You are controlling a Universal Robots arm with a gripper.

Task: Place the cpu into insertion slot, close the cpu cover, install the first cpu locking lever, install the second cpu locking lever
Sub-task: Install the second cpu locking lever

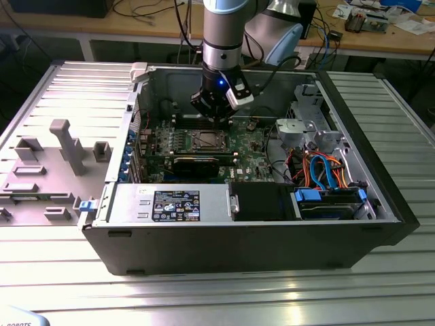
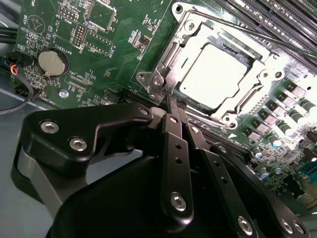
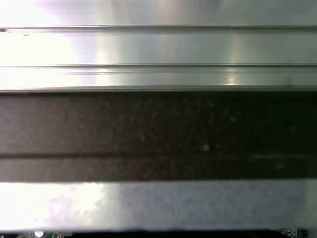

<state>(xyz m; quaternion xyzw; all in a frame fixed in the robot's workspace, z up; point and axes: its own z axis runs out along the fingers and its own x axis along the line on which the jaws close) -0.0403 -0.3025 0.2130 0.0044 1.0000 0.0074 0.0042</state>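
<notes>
Ribbed metal table (image 1: pixel 380 285) under open computer case (image 1: pixel 272 251), wooden benches (image 1: pixel 401 41) behind; cpu (image 2: pixel 214 73) seated in insertion slot (image 2: pixel 163 57) beneath cpu cover (image 2: pixel 247 101); gripper (image 2: pixel 171 101) pinched closed, empty, by the socket's corner

Arm (image 1: pixel 222 30) vertical, wrist down — tool (image 2: pixel 171 110) fingers pressed together.

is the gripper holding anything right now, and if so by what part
Nothing is visibly held. In the second wrist view the gripper has its fingers together, tips at the corner of the cpu cover, which lies closed over the cpu. Whether they pinch a lever there cannot be told.
</notes>
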